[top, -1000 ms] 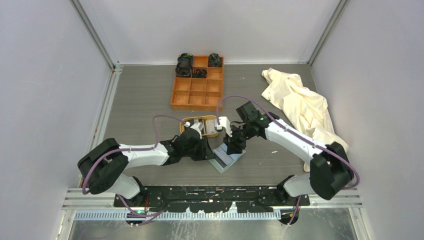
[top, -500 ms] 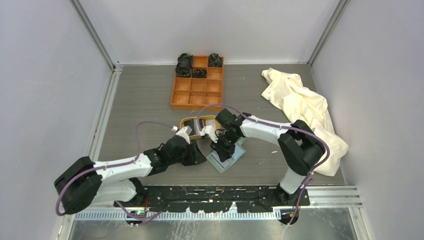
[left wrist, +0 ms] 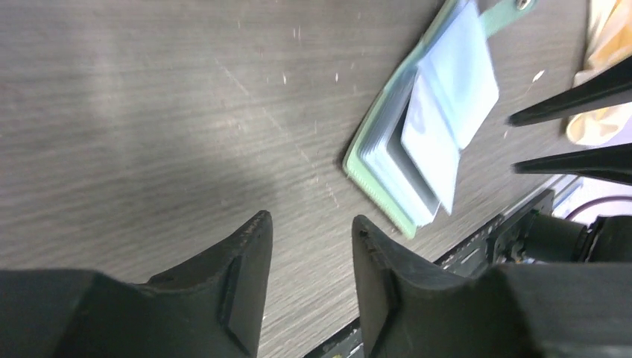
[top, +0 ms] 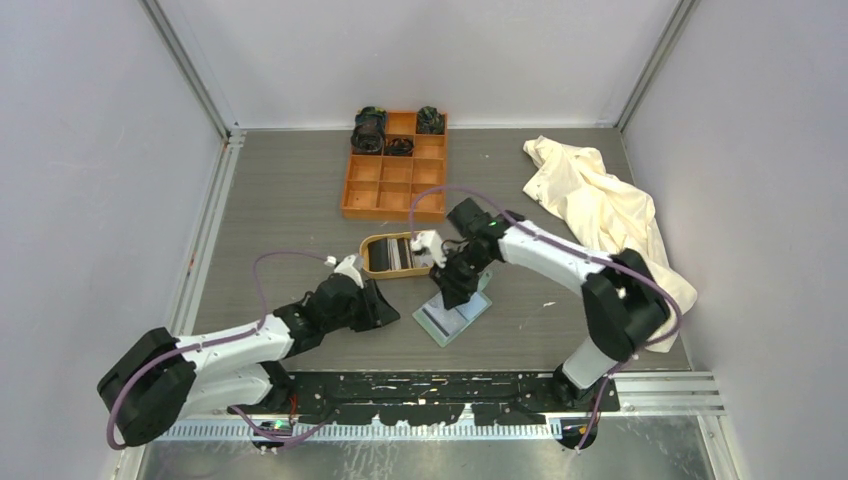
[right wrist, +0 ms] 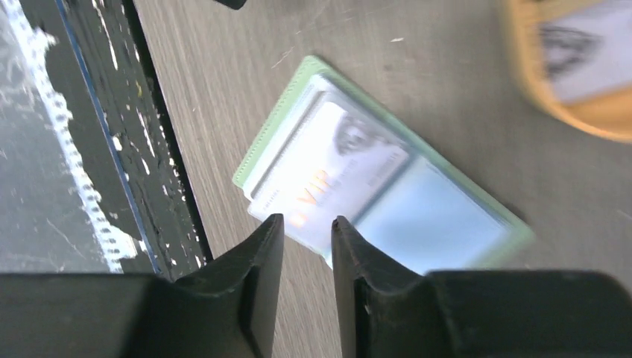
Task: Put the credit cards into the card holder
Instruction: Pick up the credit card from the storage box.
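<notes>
card holder (top: 457, 318): lies open on the table (top: 280, 200), pale pockets up
white VIP card (right wrist: 328, 168): in a card holder pocket
credit cards (top: 392, 254): in the oval wooden tray (top: 366, 254), just beyond the card holder
right gripper (right wrist: 307, 224): directly above the card holder, fingers narrowly parted, nothing between
left gripper (left wrist: 309, 224): just left of the card holder, low over the table, fingers apart, empty

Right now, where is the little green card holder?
In the top view the card holder lies open on the table, near the middle front, just in front of the oval wooden tray, with the right claw over it.
</notes>
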Robot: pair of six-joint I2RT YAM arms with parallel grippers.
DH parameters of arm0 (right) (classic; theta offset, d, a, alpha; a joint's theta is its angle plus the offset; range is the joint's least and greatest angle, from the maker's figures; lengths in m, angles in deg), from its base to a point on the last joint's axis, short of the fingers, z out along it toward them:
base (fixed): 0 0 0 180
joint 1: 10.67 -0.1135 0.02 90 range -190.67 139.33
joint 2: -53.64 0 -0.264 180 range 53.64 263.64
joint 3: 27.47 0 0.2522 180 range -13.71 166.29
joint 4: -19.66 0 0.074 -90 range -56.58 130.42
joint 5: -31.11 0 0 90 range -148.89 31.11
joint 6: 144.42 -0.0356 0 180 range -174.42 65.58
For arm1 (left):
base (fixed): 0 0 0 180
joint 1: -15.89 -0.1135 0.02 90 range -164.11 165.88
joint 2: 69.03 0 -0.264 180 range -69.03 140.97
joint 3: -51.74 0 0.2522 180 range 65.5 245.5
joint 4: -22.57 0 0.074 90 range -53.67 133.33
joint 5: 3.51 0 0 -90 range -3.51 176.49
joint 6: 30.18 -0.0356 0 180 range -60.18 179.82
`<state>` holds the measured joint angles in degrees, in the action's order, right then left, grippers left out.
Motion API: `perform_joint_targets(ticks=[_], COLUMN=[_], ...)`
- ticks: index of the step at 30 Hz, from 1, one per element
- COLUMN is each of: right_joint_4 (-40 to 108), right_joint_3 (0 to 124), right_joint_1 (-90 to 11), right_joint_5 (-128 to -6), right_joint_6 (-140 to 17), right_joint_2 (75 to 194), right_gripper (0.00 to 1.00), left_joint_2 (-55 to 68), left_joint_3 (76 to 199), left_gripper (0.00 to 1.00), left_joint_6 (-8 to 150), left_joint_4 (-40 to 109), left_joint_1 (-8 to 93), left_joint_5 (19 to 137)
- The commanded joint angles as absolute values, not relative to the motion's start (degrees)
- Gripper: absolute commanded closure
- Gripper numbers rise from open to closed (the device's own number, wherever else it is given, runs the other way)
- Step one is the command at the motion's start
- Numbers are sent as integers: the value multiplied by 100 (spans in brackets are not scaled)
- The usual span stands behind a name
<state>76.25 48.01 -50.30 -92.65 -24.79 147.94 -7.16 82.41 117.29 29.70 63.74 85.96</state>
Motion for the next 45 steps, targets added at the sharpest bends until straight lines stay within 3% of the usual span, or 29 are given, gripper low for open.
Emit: perform_joint_targets(ticks=[1,3,5,9,11,16,21,25,32,45], right_joint_4=[7487,7027,6671,7259,7623,5118,5021,5156,5542,5132], right_joint_3=[5100,5047,5142,6685,7309,6510,6759,6979,7400,7370], right_joint_1=[-4401,-4289,-4131,-3837,-3959,-4159,-4311,-4461,-4483,-4486], right_joint_5=[-9657,-9327,-9288,-10814,-11154,-9777,-9351,-8791,-8357,-9559], right_joint_6=[-2391,-2484,-2801,-4182,-4582,-6784,-7627,-7797,-7756,-8300], right_joint_2=[13603,13286,13281,14646,15345,15491,16146,16601,17146,17313], right_gripper=[58,38,5,1,14,19,44,49,56,73], left_joint_2=[-1083,-1197,-1255,-1255,-1243,-1044,-792,-499,59,1322], left_joint_3=[8721,8948,9109,9303,9283,9065,8830,8905,9144,9734], left_gripper=[52,45,38,21,15,11,23,35,39,54], left_joint_6=[11173,10905,10635,10309,10321,10382,10454,10409,10219,10117], left_joint_4=[2857,3143,3311,3504,3426,3145,2709,2666,2659,2271], left_joint_1=[5816,5456,5059,4187,3757,2949,2781,2778,2775,2778], left_joint_5=[8262,8102,7817,7114,6727,6017,5916,5926,6140,5745])
